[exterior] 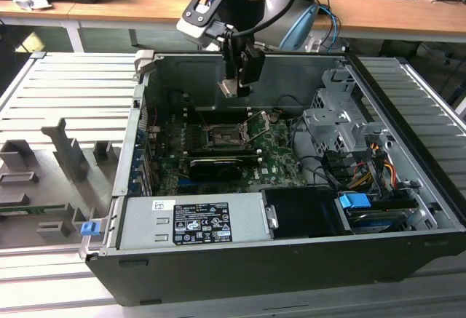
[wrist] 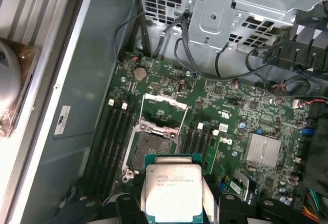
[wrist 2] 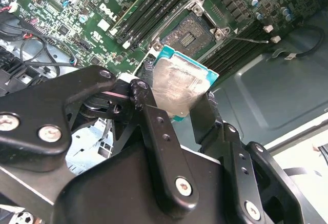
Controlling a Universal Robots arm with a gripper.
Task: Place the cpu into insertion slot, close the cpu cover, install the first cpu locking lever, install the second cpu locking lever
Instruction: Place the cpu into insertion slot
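Note:
My gripper (exterior: 234, 85) is shut on the cpu (exterior: 228, 87), a flat square chip with a pale metal face and a teal edge. It hangs in the air inside the open computer case, above the green board. In both wrist views the black fingers clamp two opposite sides of the cpu (wrist 2: 179, 83) (wrist: 171, 188). The insertion slot (wrist: 148, 149) (wrist 2: 196, 32) (exterior: 224, 137) lies below the chip with its dark centre bare. The cpu cover (wrist: 164, 111) stands swung open at the slot's right side. A thin locking lever (wrist 2: 246, 39) sticks out beside the slot.
A long black card (exterior: 215, 167) lies just in front of the slot. A silver power supply (exterior: 193, 223) fills the case's front, and a metal drive cage (exterior: 335, 129) with cables stands at the exterior view's right. Memory slots (wrist: 115, 137) flank the socket, and a heatsink (wrist: 264, 149) sits nearby.

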